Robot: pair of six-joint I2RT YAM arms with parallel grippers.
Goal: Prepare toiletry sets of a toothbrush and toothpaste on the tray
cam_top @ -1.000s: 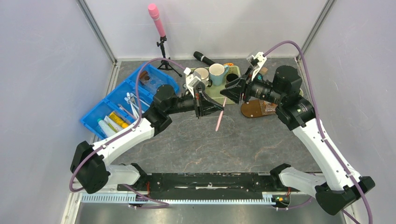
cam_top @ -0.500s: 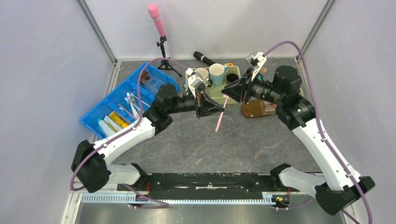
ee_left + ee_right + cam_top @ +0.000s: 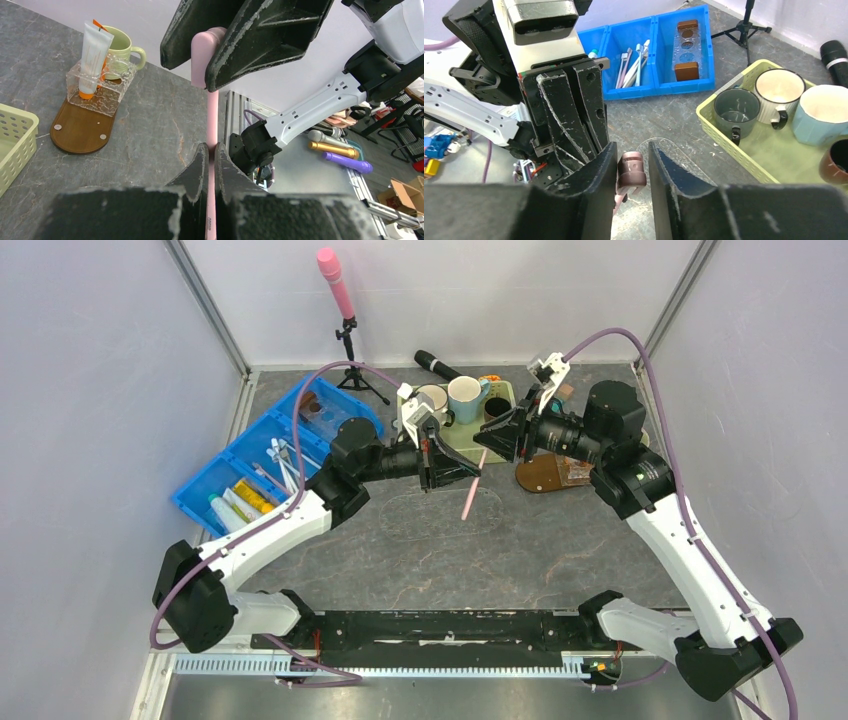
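My left gripper is shut on a pink toothbrush and holds it tilted above the table; the shaft runs up between its jaws in the left wrist view. My right gripper is open, its jaws on either side of the toothbrush's capped head, with a gap on the right side. The dark-brown oval tray lies under the right arm. It carries a clear holder with a white toothpaste tube, orange cap down.
A blue divided bin at the left holds brushes and toothpaste tubes. A pale green basket with mugs stands at the back. A clear oval plate lies mid-table. A pink microphone on a tripod and a black microphone stand behind.
My right gripper has been closing at the toothbrush's head, and its jaws now sit on either side of it. The left gripper has kept hold of the toothbrush, nearly still.
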